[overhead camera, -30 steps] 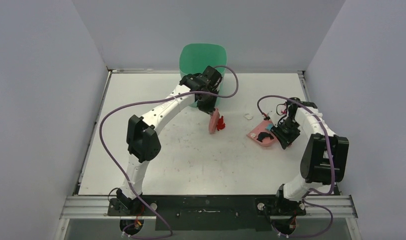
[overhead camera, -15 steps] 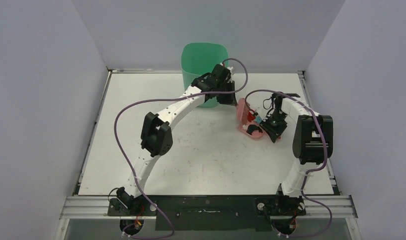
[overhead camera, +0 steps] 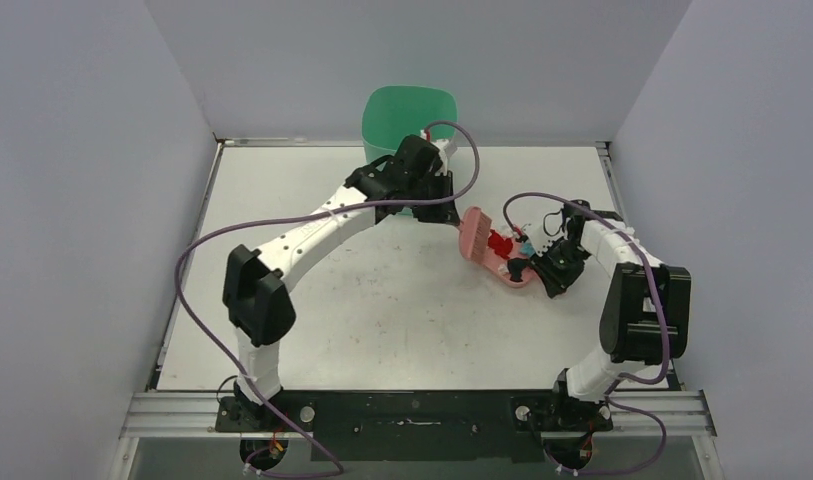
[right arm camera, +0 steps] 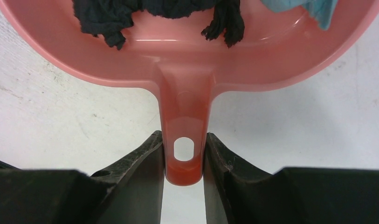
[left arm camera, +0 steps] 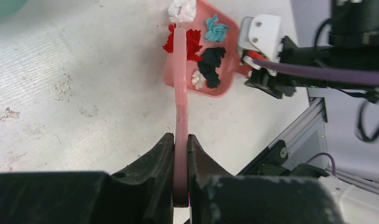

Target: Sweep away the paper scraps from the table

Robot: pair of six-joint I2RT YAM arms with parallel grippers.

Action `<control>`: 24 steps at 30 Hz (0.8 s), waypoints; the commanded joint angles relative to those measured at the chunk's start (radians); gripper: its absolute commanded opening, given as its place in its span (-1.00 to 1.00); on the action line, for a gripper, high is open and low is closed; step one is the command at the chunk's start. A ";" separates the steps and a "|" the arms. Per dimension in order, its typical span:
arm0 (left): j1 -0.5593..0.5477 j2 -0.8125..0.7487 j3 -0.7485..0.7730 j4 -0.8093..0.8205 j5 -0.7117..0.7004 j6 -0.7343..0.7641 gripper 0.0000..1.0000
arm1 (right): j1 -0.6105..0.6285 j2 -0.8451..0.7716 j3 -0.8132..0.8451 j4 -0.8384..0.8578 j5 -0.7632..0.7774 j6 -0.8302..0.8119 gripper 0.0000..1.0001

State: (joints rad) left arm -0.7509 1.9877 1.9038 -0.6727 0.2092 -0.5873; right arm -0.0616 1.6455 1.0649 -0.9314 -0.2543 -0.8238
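My left gripper (overhead camera: 450, 212) is shut on the handle of the pink hand brush (overhead camera: 473, 235), whose head stands at the mouth of the pink dustpan (overhead camera: 514, 274). In the left wrist view the gripper (left arm camera: 180, 144) holds the brush (left arm camera: 180, 88) edge-on. The dustpan (left arm camera: 207, 92) holds paper scraps: red (left arm camera: 194, 39), light blue (left arm camera: 216, 29), black (left arm camera: 210, 63) and a small white one (left arm camera: 196, 79). A larger white scrap (left arm camera: 182, 9) lies at its far lip. My right gripper (right arm camera: 183, 154) is shut on the dustpan handle (right arm camera: 183, 121).
A green bin (overhead camera: 407, 110) stands at the back of the white table (overhead camera: 382, 310), just behind my left wrist. The table's right metal rail (left arm camera: 299, 135) runs close behind the right arm. Grey walls enclose three sides.
The left arm swept the brush and the red scrap rightward to the dustpan. The right arm brought the dustpan leftward to meet it. The white scrap now lies at the pan.
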 commanded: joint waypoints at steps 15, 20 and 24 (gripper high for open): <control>-0.016 -0.553 -0.399 -0.055 -0.145 0.179 -1.00 | -0.025 -0.214 0.050 -0.068 -0.108 -0.010 -0.89; -0.008 -0.653 -0.574 -0.077 -0.258 0.335 -1.00 | -0.007 -0.240 0.193 -0.164 -0.112 -0.004 -0.89; 0.018 -0.716 -0.765 0.039 -0.254 0.338 -1.00 | 0.045 -0.208 0.327 -0.218 -0.095 0.031 -0.89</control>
State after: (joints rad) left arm -0.7589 1.3434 1.2613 -0.7403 -0.0051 -0.3202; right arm -0.0654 1.4506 1.2613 -1.0771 -0.3386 -0.8215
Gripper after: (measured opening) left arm 0.104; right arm 0.304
